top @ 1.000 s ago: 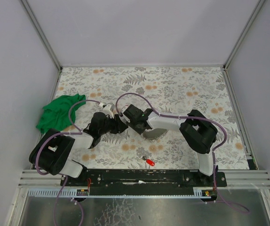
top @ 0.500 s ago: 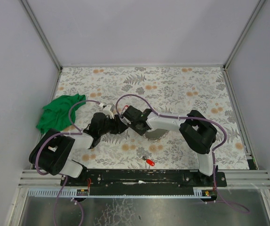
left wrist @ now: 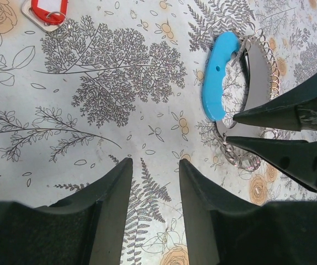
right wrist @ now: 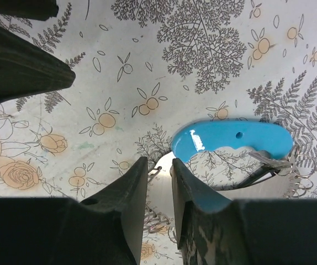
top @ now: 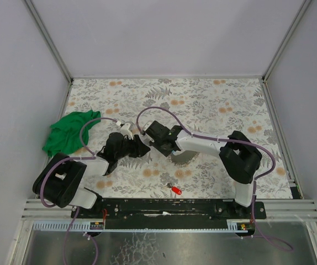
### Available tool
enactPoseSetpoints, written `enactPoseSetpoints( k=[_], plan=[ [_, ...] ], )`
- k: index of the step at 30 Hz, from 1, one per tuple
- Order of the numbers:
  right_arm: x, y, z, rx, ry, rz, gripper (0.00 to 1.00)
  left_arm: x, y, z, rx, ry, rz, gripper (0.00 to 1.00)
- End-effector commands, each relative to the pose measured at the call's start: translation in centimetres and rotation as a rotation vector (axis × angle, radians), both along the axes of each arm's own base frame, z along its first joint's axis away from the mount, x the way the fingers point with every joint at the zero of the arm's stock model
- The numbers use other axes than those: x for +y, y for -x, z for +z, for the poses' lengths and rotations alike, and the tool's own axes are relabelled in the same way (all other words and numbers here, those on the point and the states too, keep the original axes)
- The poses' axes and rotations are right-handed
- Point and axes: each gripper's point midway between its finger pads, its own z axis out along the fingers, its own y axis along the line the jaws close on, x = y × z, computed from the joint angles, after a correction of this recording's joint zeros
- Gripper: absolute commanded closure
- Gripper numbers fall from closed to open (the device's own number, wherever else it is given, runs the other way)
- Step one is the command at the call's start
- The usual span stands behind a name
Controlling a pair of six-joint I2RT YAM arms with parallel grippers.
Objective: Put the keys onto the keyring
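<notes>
The keyring lies on the flowered mat, with its light-blue arc (left wrist: 216, 76) (right wrist: 233, 140) joined to a grey metal strip (left wrist: 256, 66) and a fine chain (left wrist: 240, 159). My right gripper (right wrist: 158, 168) (top: 149, 142) hovers above the grey strip, with nothing between its fingers (left wrist: 274, 113). My left gripper (left wrist: 154, 165) (top: 142, 148) hovers just left of the ring, open, with only mat between its fingers. One of the keys, with a red tag (left wrist: 48, 10) (top: 175, 190), lies apart near the front edge. In the top view the right arm hides part of the ring.
A green cloth (top: 67, 132) is bunched at the mat's left edge. Purple cables (top: 158, 112) loop above both wrists. A black rail (top: 169, 207) runs along the front below the mat.
The right arm's elbow and upper link have swung to the right, while its gripper stays at the ring. The left arm has hardly moved.
</notes>
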Motion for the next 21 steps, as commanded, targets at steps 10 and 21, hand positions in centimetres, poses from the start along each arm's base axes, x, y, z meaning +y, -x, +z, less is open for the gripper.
enactPoseSetpoints(
  k=[10, 21],
  plan=[
    [0.0, 1.3, -0.2, 0.04, 0.011, 0.033, 0.7, -0.2, -0.3, 1.1, -0.059, 0.022, -0.018, 0.61],
    [-0.8, 2.2, -2.1, 0.082, 0.068, 0.039, 0.7, 0.1, -0.4, 0.9, -0.053, 0.017, -0.002, 0.61]
  ],
)
